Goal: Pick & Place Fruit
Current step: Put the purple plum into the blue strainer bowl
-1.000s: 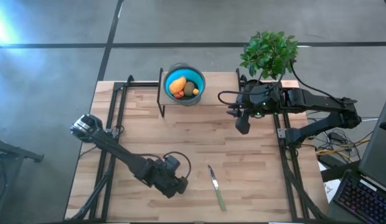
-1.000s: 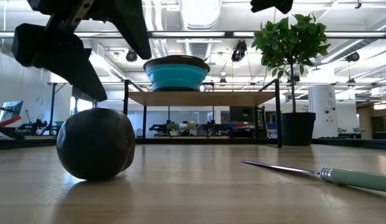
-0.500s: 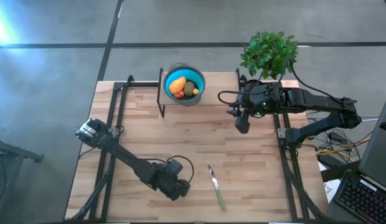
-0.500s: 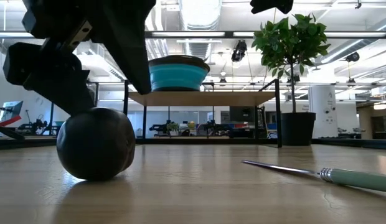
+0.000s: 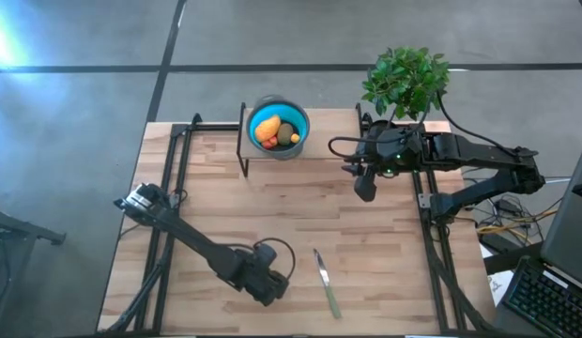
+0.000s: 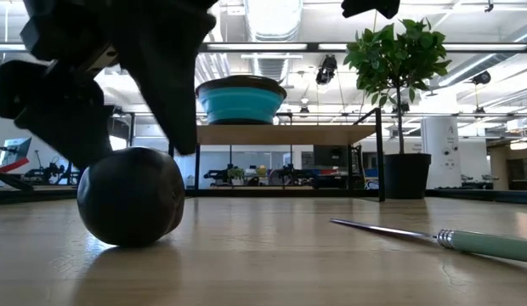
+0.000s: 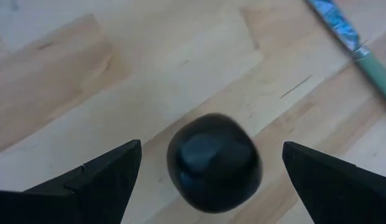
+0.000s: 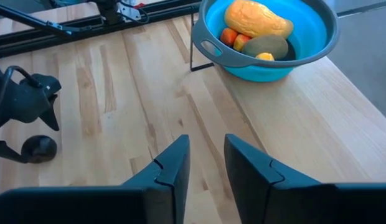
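We hold the left gripper [image 7: 208, 180] wide open and empty, fingers [image 7: 99, 177] at 9 and 3 o'clock of the black fruit [image 7: 214, 162]. Lower until both straddle its middle, then close gently so it cannot roll.

Round fruit [image 7: 213, 162] between left claw [image 7: 211, 171] fingers, knife [image 5: 327, 282] right.

left end effector [image 7: 211, 165] low — fingers spread
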You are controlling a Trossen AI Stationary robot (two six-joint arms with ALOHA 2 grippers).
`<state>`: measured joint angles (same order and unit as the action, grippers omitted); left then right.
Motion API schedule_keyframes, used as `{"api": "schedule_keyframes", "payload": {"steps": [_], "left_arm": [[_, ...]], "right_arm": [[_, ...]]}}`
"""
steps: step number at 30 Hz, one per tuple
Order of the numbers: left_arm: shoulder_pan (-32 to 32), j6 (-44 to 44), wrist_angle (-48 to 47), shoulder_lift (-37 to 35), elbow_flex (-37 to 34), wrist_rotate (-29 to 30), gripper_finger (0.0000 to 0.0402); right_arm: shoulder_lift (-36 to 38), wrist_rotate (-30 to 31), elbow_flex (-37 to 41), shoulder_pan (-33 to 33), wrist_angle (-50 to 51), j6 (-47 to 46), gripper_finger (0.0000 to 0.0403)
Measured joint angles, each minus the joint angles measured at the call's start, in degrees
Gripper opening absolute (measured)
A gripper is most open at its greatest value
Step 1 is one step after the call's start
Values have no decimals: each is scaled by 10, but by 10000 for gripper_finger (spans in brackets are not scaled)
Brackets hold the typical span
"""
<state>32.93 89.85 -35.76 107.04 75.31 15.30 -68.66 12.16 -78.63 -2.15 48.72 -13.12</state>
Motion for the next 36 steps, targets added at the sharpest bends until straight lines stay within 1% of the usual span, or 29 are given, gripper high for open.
{"api": "schedule_keyframes", "payload": {"steps": [7, 13, 21, 28, 36], "left_arm": [[2, 0, 1, 3, 0, -5, 394], [4, 1, 2, 3, -3, -8, 394], [6, -2, 6, 3, -5, -8, 394], [6, -9, 15, 30, -3, -11, 394], [6, -25, 17, 40, 1, -14, 394]], "right_arm": [[0, 0, 0, 0, -1, 2, 70], [0, 0, 0, 0, -2, 3, 64], [0, 0, 0, 0, -2, 3, 84], [0, 0, 0, 0, -3, 3, 105], [0, 1, 0, 0, -13, 3, 120]]}}
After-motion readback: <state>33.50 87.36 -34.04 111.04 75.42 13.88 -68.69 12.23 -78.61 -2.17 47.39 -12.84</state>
